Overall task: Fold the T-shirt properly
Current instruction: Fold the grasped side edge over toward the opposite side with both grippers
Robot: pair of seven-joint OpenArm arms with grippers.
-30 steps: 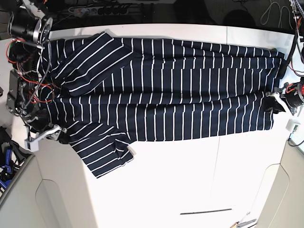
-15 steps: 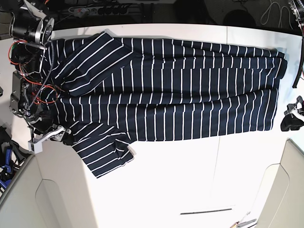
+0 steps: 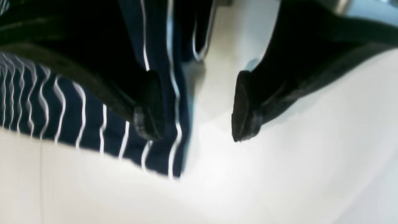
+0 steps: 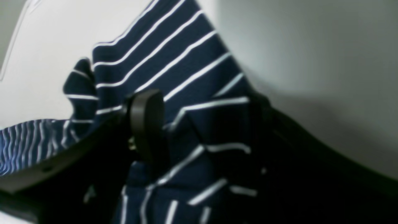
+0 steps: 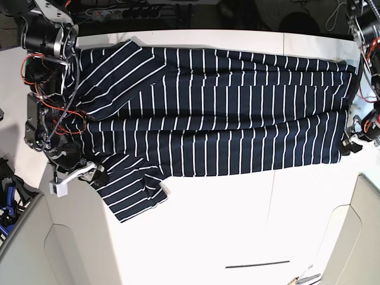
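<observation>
The T-shirt [image 5: 225, 119], navy with thin white stripes, lies spread lengthwise across the white table [image 5: 237, 219], with one sleeve [image 5: 133, 199] sticking out toward the front. At the shirt's right hem my left gripper [image 5: 349, 144] is open. In the left wrist view [image 3: 199, 130] one finger hangs over the shirt's corner [image 3: 71, 118] and the other over bare table. My right gripper [image 5: 83, 172] stands at the shirt's left end. In the right wrist view its jaws [image 4: 202, 130] are spread wide, with bunched striped fabric [image 4: 174, 62] lying between them.
A thin black strip [image 5: 258, 263] and scissors [image 5: 306, 278] lie near the table's front edge. Cables and a power strip [image 5: 119, 12] run behind the table's back edge. Blue-handled tools [image 5: 6, 205] sit off the table's left side.
My left gripper opened, let go of the right hem, swung away, and has come back beside the hem. The right arm shifted rightward along the shirt's left end.
</observation>
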